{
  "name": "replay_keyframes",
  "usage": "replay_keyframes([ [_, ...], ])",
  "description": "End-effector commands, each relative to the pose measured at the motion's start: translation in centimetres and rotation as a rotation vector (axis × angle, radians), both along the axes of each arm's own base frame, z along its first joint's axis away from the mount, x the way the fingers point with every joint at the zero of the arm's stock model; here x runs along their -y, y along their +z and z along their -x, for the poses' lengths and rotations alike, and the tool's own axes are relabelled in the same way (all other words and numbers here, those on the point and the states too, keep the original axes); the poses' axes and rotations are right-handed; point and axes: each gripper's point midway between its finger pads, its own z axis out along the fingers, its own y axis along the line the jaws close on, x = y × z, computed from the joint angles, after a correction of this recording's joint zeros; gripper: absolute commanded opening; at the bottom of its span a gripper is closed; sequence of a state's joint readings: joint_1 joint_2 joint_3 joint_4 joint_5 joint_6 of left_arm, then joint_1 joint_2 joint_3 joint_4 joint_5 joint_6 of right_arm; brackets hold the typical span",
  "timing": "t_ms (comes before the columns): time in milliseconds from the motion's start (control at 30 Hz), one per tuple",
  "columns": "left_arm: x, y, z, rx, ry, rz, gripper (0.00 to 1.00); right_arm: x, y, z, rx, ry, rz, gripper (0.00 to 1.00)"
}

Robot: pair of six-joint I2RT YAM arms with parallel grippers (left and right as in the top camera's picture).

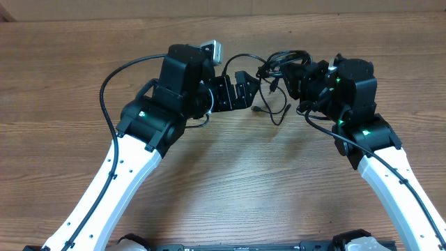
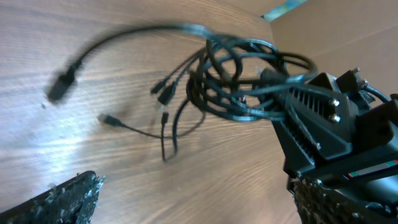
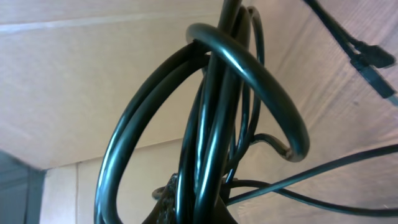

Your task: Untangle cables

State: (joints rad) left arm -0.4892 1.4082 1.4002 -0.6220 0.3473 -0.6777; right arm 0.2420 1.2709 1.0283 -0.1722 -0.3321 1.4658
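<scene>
The cables [image 1: 282, 64] form a knotted black bundle at the back of the table, lifted between the two arms. Thin strands with small plug ends [image 1: 270, 109] hang from it toward the table. My right gripper [image 1: 294, 75] is shut on the bundle from the right; in the right wrist view the glossy loops [image 3: 211, 124] fill the frame and rise out of the shut right gripper [image 3: 193, 208]. My left gripper [image 1: 247, 89] is open just left of the bundle and holds nothing. In the left wrist view the knot [image 2: 242, 81] hangs ahead of the wide-open left gripper [image 2: 199, 205].
The wooden table [image 1: 230, 174] lies under both arms. A cardboard wall [image 2: 336, 25] stands behind the bundle. A thicker black cable [image 1: 104, 90] loops off the left arm. One loose strand ends in a larger plug [image 2: 61, 87] at the far left of the left wrist view.
</scene>
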Motion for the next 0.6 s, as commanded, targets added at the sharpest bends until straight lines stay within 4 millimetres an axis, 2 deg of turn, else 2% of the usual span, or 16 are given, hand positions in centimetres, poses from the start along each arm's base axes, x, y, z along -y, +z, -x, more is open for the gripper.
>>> replay_keyframes([
  [0,0.9,1.2,1.0,-0.026,0.005,0.058,1.0,0.1,2.0,-0.3,0.071,-0.007,-0.009,0.04],
  [67,1.6,1.7,1.3,0.045,-0.082,0.039,0.99,-0.2,2.6,-0.3,0.119,0.025,0.016,0.04],
  [100,2.4,2.4,1.8,0.191,-0.228,-0.016,0.98,-0.3,2.8,-0.3,0.147,0.037,0.041,0.04],
  [167,3.2,2.8,2.8,0.372,-0.419,-0.096,0.98,-0.3,2.8,-0.3,0.146,0.042,0.039,0.04],
  [333,2.6,0.8,4.2,0.68,-0.74,-0.365,0.96,-0.7,2.8,0.0,0.15,0.075,0.036,0.04],
  [367,2.1,0.0,4.3,0.762,-0.822,-0.464,0.94,-1.1,3.0,0.3,0.165,0.104,0.044,0.04],
  [467,1.7,-0.4,3.9,0.845,-0.876,-0.561,0.93,-1.8,3.3,0.8,0.185,0.157,0.042,0.04],
  [567,1.8,-0.3,3.8,0.953,-0.944,-0.634,0.82,-2.2,3.3,1.2,0.184,0.192,0.029,0.04],
])
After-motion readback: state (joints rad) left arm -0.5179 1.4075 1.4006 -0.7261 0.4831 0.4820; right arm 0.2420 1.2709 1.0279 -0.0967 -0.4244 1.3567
